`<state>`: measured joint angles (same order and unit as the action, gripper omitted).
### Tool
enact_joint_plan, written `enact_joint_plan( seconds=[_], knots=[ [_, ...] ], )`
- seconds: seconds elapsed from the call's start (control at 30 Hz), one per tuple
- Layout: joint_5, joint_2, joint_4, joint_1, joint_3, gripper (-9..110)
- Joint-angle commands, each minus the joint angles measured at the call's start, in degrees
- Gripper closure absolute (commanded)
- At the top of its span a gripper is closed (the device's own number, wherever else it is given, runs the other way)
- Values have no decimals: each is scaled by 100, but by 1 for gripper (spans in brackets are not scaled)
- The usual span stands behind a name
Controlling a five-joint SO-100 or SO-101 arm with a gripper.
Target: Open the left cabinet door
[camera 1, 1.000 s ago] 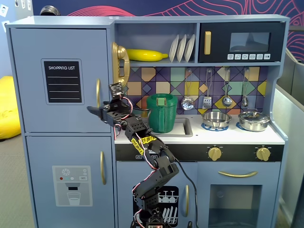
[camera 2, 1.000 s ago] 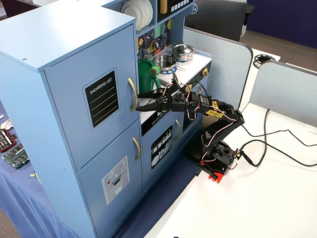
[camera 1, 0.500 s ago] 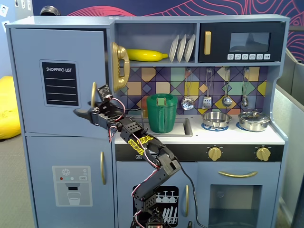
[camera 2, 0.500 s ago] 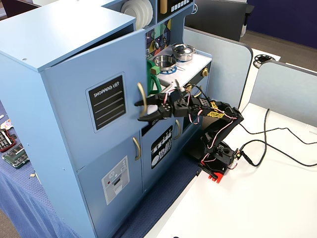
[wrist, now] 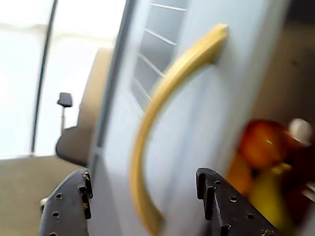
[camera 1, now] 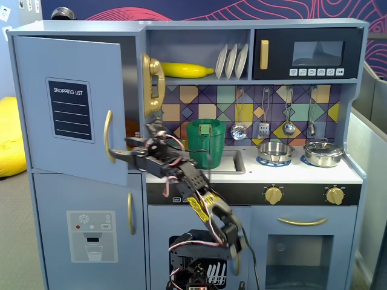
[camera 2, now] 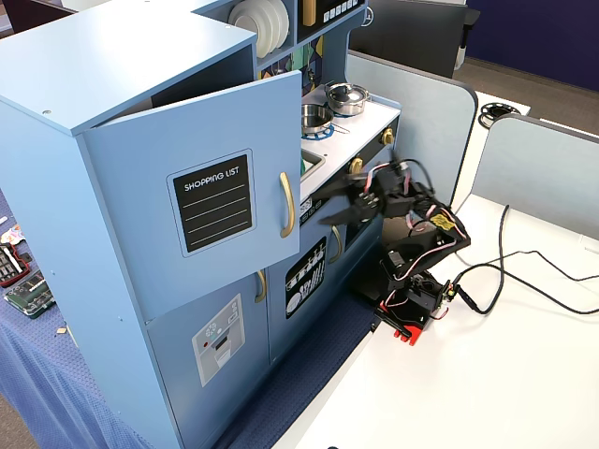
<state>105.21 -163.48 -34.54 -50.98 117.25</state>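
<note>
The left cabinet door (camera 1: 36,121) is blue-grey with a black "SHOPPING LIST" panel (camera 1: 71,110) and a curved gold handle (camera 1: 107,133). It stands partly swung out from the cabinet, as the other fixed view (camera 2: 253,131) also shows. My gripper (camera 1: 116,154) is open at the door's free edge, level with the handle's lower end. In the wrist view the handle (wrist: 162,93) runs down between my spread fingers (wrist: 143,177), which are not closed on it. In the other fixed view my gripper (camera 2: 320,206) sits just right of the handle (camera 2: 286,204).
Below is the door with the dispenser graphic (camera 1: 91,226). A yellow phone (camera 1: 152,84), a green basket (camera 1: 205,142) and pots (camera 1: 275,151) are on the play kitchen. My arm's base (camera 2: 412,299) stands on a white table with cables (camera 2: 524,271). Orange items (wrist: 261,142) show inside the cabinet.
</note>
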Motion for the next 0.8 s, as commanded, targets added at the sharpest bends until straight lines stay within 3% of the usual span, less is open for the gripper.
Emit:
enact_joint_plan(
  seconds=[0.0, 0.13, 0.33, 0.77],
  knots=[
    [-431, -149, -387, 1134, -88, 83],
    [-729, 360, -132, 1784, -229, 84],
    [-580, 1318, 615, 1731, -606, 84],
    [246, 1740, 756, -62, -967, 85]
  ],
)
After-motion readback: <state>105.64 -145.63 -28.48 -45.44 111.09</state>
